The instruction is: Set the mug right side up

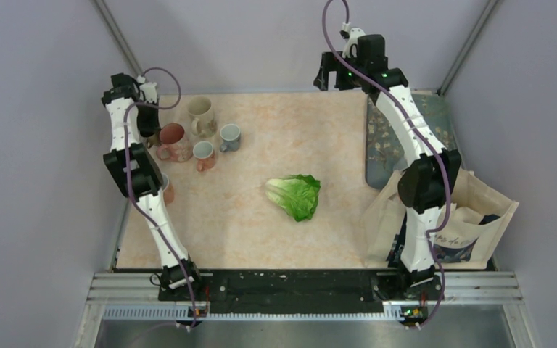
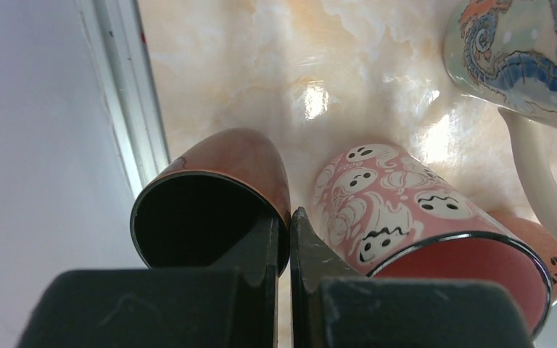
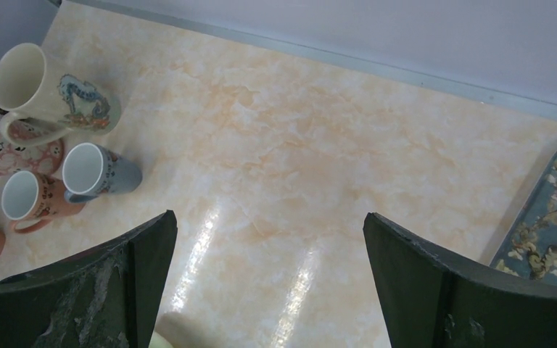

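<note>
A glossy brown mug (image 2: 221, 163) is at the table's far left, next to the wall rail, with its dark opening facing up toward the left wrist camera. My left gripper (image 2: 283, 223) is shut on its rim, with one finger inside the mug and the other outside. In the top view the left gripper (image 1: 149, 132) covers most of this mug. I cannot tell whether the mug's base rests on the table. My right gripper (image 3: 270, 243) is open and empty, high over the far middle of the table (image 1: 333, 72).
A pink ghost-print mug (image 2: 384, 199) stands right beside the held mug. A cream dragon mug (image 1: 201, 114), a blue-grey mug (image 1: 230, 136) and a small pink mug (image 1: 204, 154) cluster nearby. Another orange mug (image 1: 167, 190) sits under the left arm. Lettuce (image 1: 295, 194) lies mid-table. A patterned tray (image 1: 388, 141) and a tote bag (image 1: 464, 217) are at the right.
</note>
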Motion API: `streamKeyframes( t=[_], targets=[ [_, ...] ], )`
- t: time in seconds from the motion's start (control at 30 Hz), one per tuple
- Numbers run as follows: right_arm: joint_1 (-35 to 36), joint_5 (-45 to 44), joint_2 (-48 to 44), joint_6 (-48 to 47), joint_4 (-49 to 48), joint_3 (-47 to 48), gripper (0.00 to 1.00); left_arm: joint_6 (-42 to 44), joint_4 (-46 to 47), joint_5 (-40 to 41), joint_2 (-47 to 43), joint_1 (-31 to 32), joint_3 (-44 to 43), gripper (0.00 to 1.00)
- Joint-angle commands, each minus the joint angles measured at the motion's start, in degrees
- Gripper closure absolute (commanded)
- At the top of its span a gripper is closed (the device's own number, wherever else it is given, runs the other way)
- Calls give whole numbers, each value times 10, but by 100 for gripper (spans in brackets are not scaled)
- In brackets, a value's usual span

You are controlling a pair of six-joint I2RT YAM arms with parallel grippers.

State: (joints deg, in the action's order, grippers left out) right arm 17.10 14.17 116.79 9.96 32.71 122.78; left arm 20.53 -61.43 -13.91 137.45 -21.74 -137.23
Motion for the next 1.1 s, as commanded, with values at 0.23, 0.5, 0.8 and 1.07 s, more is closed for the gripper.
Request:
streamKeyframes(
  t=[0.23, 0.5, 0.8, 1.07],
  targets=[
    [4, -98, -10, -11, 32, 35, 1, -21, 34, -18, 21, 7, 12, 86],
    [-12, -199, -17, 11, 57, 39, 1, -46, 67, -21, -20, 8, 15, 45],
    [-100, -301, -55, 53, 135, -8, 1, -68, 108, -29, -92, 10, 26, 34],
    [-226, -253, -120, 121, 147, -157, 3, -84, 122, -36, -165, 33, 41, 27]
  ],
)
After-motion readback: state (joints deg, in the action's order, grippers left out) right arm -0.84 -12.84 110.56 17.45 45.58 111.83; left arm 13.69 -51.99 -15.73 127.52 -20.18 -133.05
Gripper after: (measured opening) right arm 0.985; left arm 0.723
